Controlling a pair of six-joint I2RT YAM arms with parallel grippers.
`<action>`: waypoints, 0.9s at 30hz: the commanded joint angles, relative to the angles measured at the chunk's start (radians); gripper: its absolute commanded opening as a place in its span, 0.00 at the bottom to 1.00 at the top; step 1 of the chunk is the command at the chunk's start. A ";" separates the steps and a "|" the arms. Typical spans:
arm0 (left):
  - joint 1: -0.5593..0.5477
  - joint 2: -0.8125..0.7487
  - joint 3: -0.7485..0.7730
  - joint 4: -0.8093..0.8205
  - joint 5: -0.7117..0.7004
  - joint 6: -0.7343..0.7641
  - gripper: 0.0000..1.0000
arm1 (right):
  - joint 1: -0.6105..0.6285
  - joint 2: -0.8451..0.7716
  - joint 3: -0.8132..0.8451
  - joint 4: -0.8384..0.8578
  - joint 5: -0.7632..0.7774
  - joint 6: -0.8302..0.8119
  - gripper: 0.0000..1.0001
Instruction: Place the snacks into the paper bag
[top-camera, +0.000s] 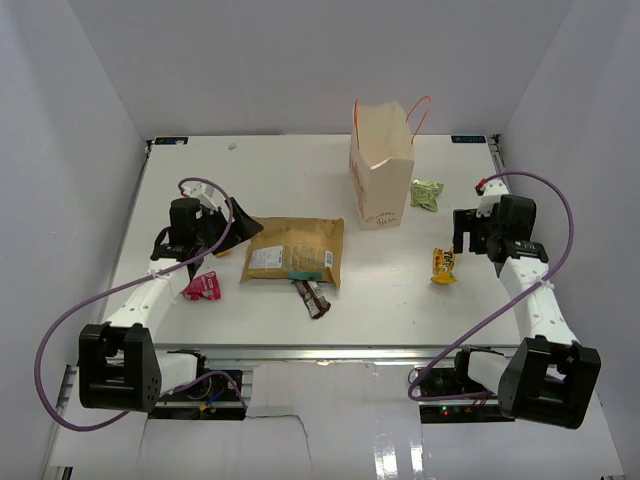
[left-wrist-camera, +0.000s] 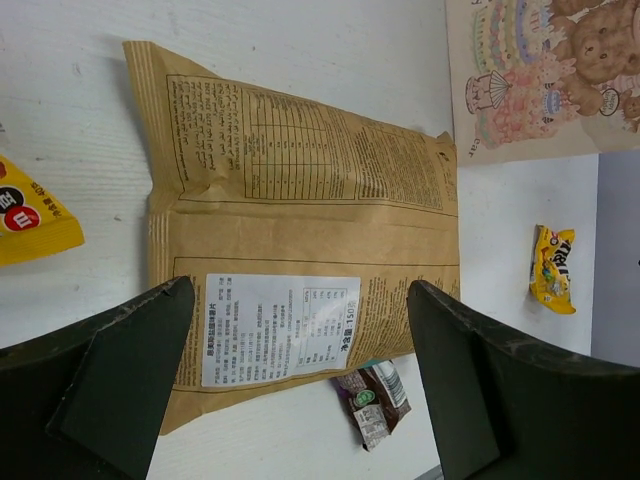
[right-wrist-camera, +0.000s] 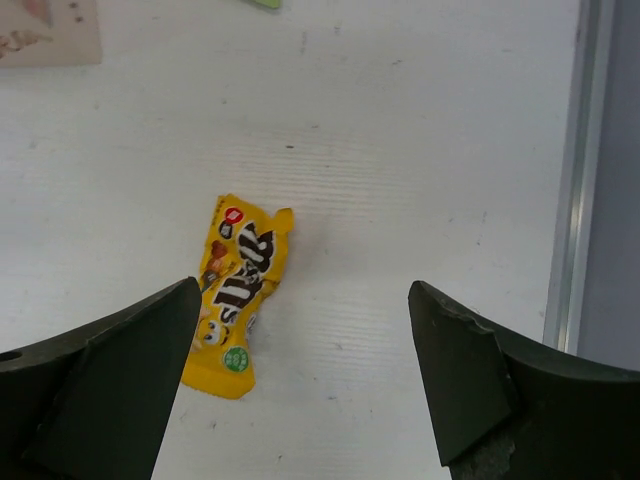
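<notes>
The left gripper (left-wrist-camera: 300, 295) is spread wide over the big brown pouch (top-camera: 295, 250). The right gripper (right-wrist-camera: 300, 295) is spread wide over the yellow packet (right-wrist-camera: 238, 290). The paper bag (top-camera: 380, 170) stands at the pouch's one o'clock with every snack outside it: the green packet (top-camera: 425, 192) at the bag's four o'clock, the pink packet (top-camera: 203, 286) at the pouch's eight and the dark packet (top-camera: 313, 296) at its six.

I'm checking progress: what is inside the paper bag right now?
Through the open top of the paper bag only bare inner wall shows, no packet. Its bottom is hidden by its own walls.
</notes>
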 joint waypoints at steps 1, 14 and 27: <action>-0.004 -0.044 0.008 -0.043 -0.029 -0.042 0.98 | -0.004 -0.052 0.075 -0.053 -0.264 -0.197 0.90; -0.004 -0.087 0.022 -0.175 -0.014 -0.215 0.98 | 0.001 -0.017 0.128 -0.279 -0.890 -0.458 0.94; -0.031 0.157 0.090 -0.268 -0.116 0.002 0.96 | 0.001 0.118 0.115 -0.245 -0.886 -0.439 0.98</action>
